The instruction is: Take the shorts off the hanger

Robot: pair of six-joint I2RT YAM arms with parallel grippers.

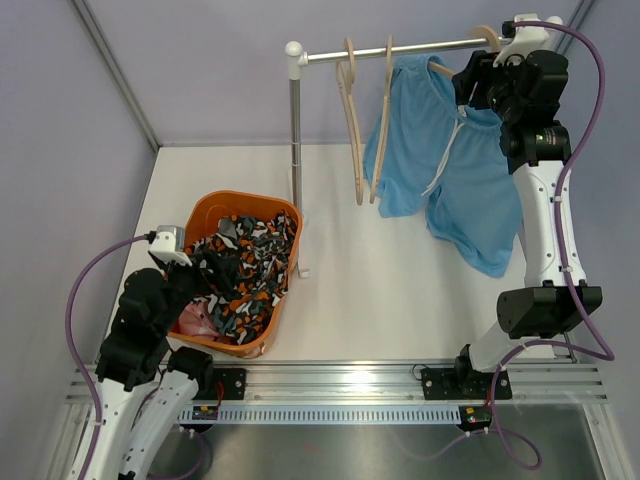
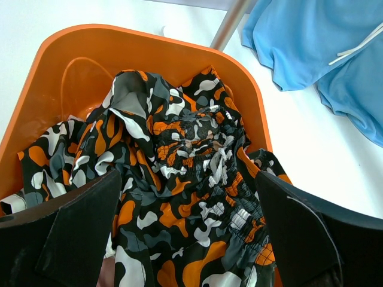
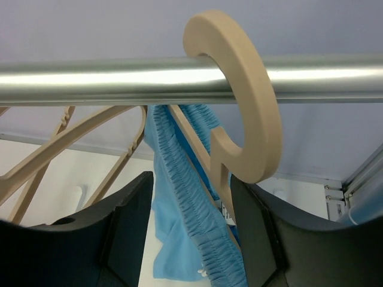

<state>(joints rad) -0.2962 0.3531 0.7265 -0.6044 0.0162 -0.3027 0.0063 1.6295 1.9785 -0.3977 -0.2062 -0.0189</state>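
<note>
The light blue shorts (image 1: 450, 180) with a white drawstring hang from a wooden hanger (image 3: 251, 89) on the metal rod (image 1: 400, 50) at the back right. My right gripper (image 1: 470, 82) is up at the rod. In the right wrist view it (image 3: 191, 185) is open, its jaws on either side of the hanger's neck and the blue waistband (image 3: 179, 179). The black, orange and white shorts (image 1: 245, 265) lie in the orange basket (image 1: 245, 197), with the pink pair (image 1: 197, 322) at its near corner. My left gripper (image 2: 188, 176) is open and empty just above the black shorts (image 2: 179, 155).
Two empty wooden hangers (image 1: 352, 130) hang on the rod left of the blue shorts. The rack's upright post (image 1: 296, 150) stands just behind the basket. The blue shorts' hem (image 2: 311, 42) shows in the left wrist view beyond the basket rim (image 2: 72, 60).
</note>
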